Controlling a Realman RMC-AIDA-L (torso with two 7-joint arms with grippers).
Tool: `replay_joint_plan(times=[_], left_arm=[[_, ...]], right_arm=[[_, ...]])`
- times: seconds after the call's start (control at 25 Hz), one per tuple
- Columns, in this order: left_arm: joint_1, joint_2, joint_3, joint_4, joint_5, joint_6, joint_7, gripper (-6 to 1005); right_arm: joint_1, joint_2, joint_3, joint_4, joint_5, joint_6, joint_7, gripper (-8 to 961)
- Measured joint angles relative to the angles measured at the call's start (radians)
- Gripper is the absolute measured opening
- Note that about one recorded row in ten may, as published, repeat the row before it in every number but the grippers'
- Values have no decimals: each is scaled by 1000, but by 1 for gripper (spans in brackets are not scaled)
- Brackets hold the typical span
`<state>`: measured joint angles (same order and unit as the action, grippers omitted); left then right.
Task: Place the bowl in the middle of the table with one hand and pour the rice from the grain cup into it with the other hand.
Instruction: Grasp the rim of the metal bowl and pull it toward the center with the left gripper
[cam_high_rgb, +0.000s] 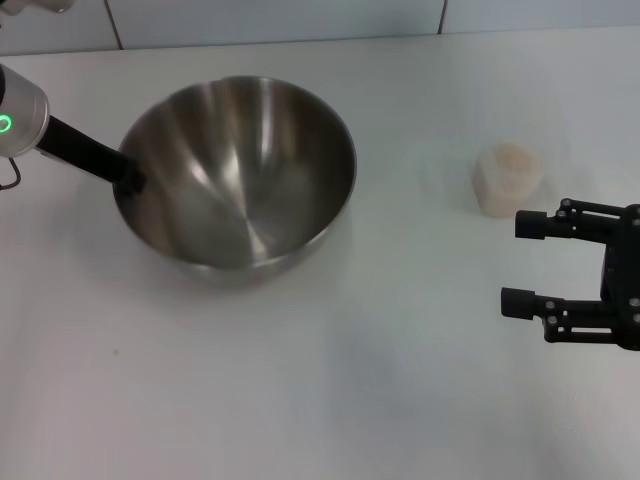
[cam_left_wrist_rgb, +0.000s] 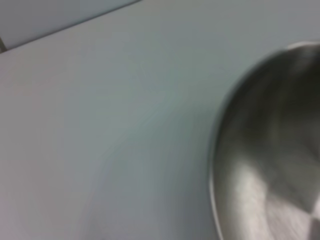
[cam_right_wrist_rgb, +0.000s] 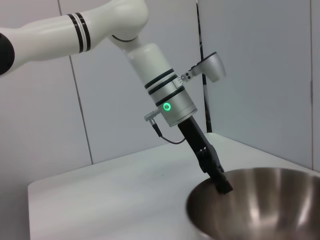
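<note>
The bowl (cam_high_rgb: 236, 172), large, shiny steel and empty, sits upright on the white table (cam_high_rgb: 320, 400). To the bowl's right, well apart, stands the grain cup (cam_high_rgb: 509, 178), small and translucent, upright, apparently filled with pale rice (cam_high_rgb: 511, 155), though the grains are hard to make out.

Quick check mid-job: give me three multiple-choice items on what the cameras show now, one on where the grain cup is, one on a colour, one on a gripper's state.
1. The grain cup stands:
A. inside the bowl
B. on the table, on the right gripper's side
C. in the left gripper

2. The light on the left arm's wrist is:
A. red
B. blue
C. green

3. The right gripper is:
A. open and empty
B. shut on the cup
C. inside the bowl

Answers: 1 B, it sits apart from the bowl. 2 C, a green ring glows. 3 A, its fingers stand apart, holding nothing, while the left gripper is at the bowl's rim.
</note>
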<state>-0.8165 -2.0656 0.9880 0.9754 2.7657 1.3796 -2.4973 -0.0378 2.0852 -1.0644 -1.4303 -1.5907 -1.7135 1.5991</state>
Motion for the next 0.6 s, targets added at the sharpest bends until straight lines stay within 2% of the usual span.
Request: replay_joint_plan(times=[0.04,0.24,0.6], left_arm=[[0,0,3,0,2,0,-3,197],[-3,1,4,-1,8,0,-17,101],[-7,2,11,3,5,17,-5,74]], right_arm=[[0,0,0,0,0,0,0,784],[4,-1,0,0,0,-1,0,784],[11,-3,0,1,0,-2,-2,784]])
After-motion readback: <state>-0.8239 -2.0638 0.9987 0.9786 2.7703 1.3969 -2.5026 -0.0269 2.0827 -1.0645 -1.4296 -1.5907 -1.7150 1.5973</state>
